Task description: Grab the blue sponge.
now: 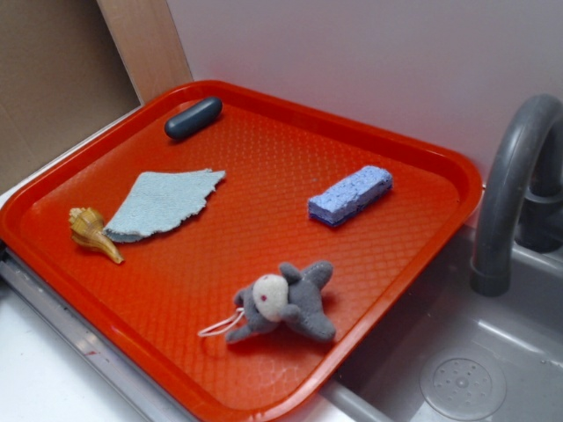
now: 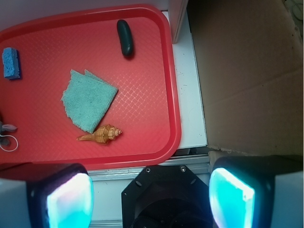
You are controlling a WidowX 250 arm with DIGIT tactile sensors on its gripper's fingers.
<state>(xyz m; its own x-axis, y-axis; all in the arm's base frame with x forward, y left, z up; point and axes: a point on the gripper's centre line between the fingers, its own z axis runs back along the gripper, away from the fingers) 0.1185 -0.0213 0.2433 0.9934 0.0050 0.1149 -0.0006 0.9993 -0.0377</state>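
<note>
Jaws wide open, gripper empty at wrist view bottom; small periwinkle-blue porous rectangular sponge upper left on red plastic tray.

We see the blue sponge lying flat on the red tray. It is a small block, longer than it is wide, with little holes and pale specks all over. Its color is a soft purple-blue. In the outside view it sits near the tray's right edge, closer to the far right corner than to the near one. It lies slanted, with one short end pointing toward the far right corner. Nothing touches it. In the wrist view the blue sponge shows up by the tray's left edge, just inside the picture's side.
</note>
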